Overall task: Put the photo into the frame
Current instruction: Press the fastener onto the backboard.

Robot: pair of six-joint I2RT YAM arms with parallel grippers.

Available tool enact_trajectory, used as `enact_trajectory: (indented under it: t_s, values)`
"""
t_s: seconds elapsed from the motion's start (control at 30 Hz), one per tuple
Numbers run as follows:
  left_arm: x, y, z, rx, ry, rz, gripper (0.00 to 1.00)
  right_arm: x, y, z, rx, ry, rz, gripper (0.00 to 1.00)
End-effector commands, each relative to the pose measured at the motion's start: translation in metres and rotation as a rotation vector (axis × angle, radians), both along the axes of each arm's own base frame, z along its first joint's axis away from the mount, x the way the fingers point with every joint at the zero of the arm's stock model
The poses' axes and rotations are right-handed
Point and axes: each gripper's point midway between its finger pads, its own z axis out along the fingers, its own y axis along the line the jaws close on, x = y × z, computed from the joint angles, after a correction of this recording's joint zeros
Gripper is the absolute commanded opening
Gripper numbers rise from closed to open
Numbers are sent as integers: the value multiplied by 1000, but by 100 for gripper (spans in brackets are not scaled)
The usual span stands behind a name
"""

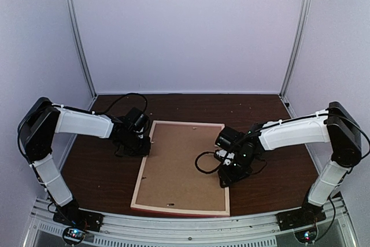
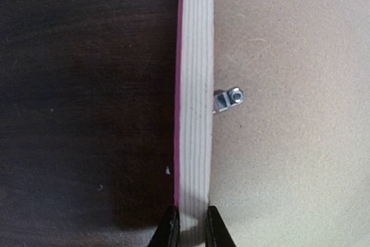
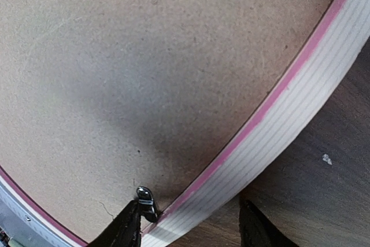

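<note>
The frame lies face-down, brown backing board covering it.

The frame is pale striped wood edged pink, the backing board tan, the table dark brown.

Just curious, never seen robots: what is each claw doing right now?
Left gripper: shut on the frame, gripping its side rail.
Right gripper: open, straddling the frame edge.

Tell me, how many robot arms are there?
2. The left white-and-black robot arm reaches the left side of the pink-edged pale wood frame; the right arm reaches its right side. None seems hidden.
</note>
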Motion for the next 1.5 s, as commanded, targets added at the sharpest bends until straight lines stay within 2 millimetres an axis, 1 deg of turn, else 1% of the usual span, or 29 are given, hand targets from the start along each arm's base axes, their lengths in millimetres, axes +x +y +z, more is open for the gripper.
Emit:
enact_trajectory:
  t_s: [0.0, 0.23, 0.43, 0.57, 0.67, 0.73, 0.83, 0.93, 1.03, 1.2, 1.47]
  values:
    - [-6, 4, -18, 1, 39, 29, 0, 7, -10, 4, -30, -41, -22, 56]
    - [-6, 4, -17, 0, 40, 27, 0, 10, -8, 3, -36, -48, -15, 56]
    - [-7, 4, -18, 0, 40, 26, 0, 15, -9, 4, -38, -63, -16, 53]
    - [-7, 4, -18, 1, 42, 25, 0, 12, 2, -1, 18, -23, -4, 53]
    - [-8, 4, -18, 3, 43, 23, 0, 9, 15, 0, 97, -1, 4, 56]
    - [-8, 4, -18, 2, 43, 23, 0, 8, 18, 3, 126, 6, 3, 57]
    - [-8, 4, -18, 1, 42, 23, 0, 9, 16, 5, 136, 6, -9, 58]
    - [-8, 4, -19, 1, 44, 21, 0, 11, 12, 7, 138, 9, -16, 57]
    - [-8, 3, -19, -1, 45, 20, 0, 8, 12, 9, 160, 25, -16, 56]
    - [-8, 3, -20, -1, 46, 19, 0, 4, 5, 6, 157, 48, -16, 53]
    - [-8, 3, -20, -3, 48, 19, 0, 4, 3, 2, 161, 64, -16, 50]
